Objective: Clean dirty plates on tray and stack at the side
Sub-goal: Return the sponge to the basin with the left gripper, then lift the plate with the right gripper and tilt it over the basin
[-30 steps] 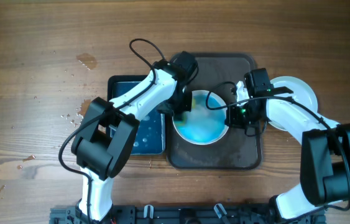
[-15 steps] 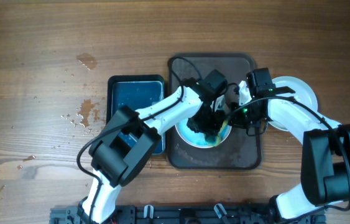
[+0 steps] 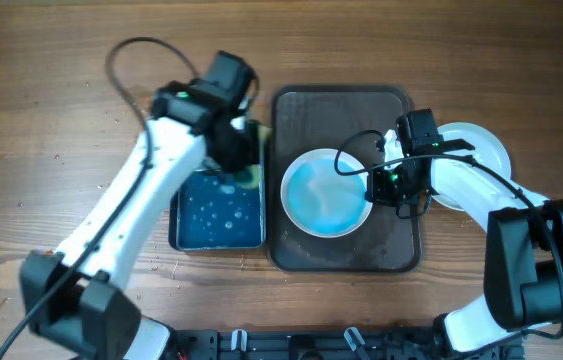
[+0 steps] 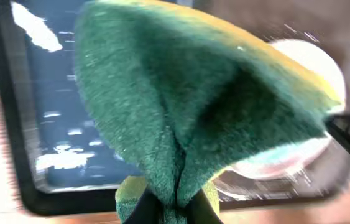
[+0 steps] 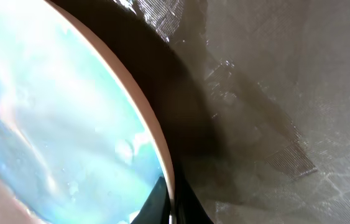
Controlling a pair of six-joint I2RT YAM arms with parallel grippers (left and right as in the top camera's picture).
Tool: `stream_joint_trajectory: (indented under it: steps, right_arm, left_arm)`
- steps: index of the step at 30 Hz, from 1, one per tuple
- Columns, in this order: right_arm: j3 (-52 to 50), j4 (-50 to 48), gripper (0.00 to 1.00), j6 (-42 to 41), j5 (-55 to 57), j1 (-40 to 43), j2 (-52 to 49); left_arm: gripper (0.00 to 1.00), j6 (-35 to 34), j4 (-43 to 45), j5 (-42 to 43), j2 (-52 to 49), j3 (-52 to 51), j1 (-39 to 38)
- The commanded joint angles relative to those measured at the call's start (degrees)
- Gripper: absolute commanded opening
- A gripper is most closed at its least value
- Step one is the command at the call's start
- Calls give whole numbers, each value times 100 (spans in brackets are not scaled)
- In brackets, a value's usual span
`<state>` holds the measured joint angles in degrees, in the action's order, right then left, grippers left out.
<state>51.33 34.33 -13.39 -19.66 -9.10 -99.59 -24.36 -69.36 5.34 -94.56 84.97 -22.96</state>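
Observation:
A white plate with a blue inside [image 3: 324, 192] lies on the dark brown tray [image 3: 341, 105]. My right gripper [image 3: 379, 183] is shut on the plate's right rim; in the right wrist view the rim [image 5: 153, 134] runs between the fingers [image 5: 170, 202]. My left gripper [image 3: 233, 140] is shut on a green and yellow sponge [image 4: 187, 99] and holds it over the top right of the water basin [image 3: 219, 205]. The sponge fills most of the left wrist view, with the fingers [image 4: 176, 208] pinching its lower fold.
A white plate [image 3: 481, 150] lies on the table to the right of the tray, partly under my right arm. Water drops and wet patches [image 3: 131, 180] mark the wood left of the basin.
My left gripper has lifted the sponge off the plate and swung left, from over the plate to over the basin. The right gripper has kept its hold on the plate's rim.

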Motion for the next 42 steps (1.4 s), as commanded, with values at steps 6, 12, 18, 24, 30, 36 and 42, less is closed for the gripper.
stream_joint_trajectory:
  steps: [6, 12, 18, 24, 30, 36, 42]
  right_arm:
    - [-175, -249, 5, -310, 459, -4, -221]
    - [111, 79, 4, -310, 459, -2, 173]
    - [1727, 2559, 4, 52, 457, -35, 940]
    - [2830, 2697, 4, -411, 468, -1333, 684]
    - [3246, 1176, 4, -1226, 2404, -3091, -164]
    - [3246, 463, 4, -699, 5512, -4094, 164]
    - [3246, 295, 4, 111, 8048, -5217, 249]
  left_arm:
    - [6, -614, 2367, -605, -118, -2872, 662]
    - [57, -459, 1821, -44, 337, -2382, 708]
    - [100, -461, 863, -44, 1578, -1394, 1648]
    - [100, -461, 839, -44, 2647, -1364, 2780]
    - [100, -461, 841, -46, 2717, -1364, 2839]
    - [100, -461, 841, -46, 2717, -1364, 2839]
    - [100, -461, 841, -46, 2717, -1364, 2839]
